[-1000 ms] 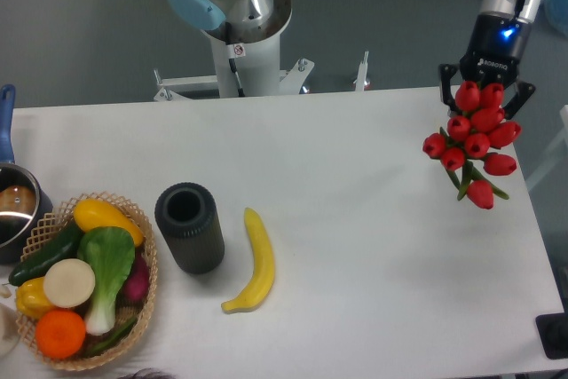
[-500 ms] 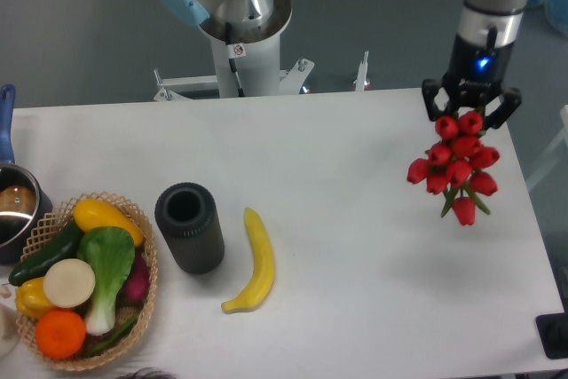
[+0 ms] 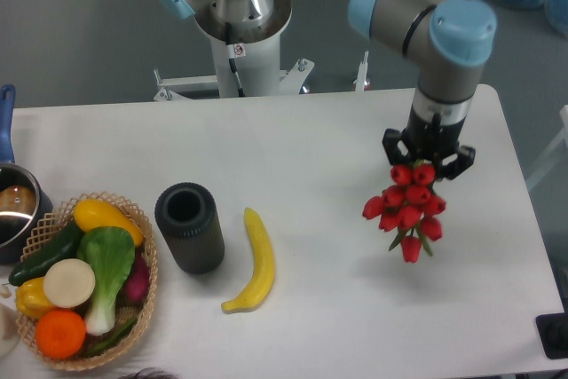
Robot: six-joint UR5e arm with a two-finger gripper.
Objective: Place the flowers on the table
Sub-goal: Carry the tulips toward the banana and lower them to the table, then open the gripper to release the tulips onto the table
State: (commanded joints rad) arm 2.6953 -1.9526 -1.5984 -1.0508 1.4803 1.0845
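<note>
At far left, a pot (image 3: 13, 206) sits at the edge of the table (image 3: 337, 130). Beside it, a wicker basket (image 3: 146, 259) holds assorted vegetables. Right of the basket, a black cylinder (image 3: 190, 226) stands upright, open end up. A banana (image 3: 254, 260) lies just right of it, apart from it. On the right half, the gripper (image 3: 428, 159) points downward, fingers pressed in on the flowers (image 3: 407, 209). The bunch hangs directly beneath the fingers, red buds clustered, the lowest bud pointing down. The flowers are above the table surface, casting a faint shadow; contact with the table cannot be confirmed.
</note>
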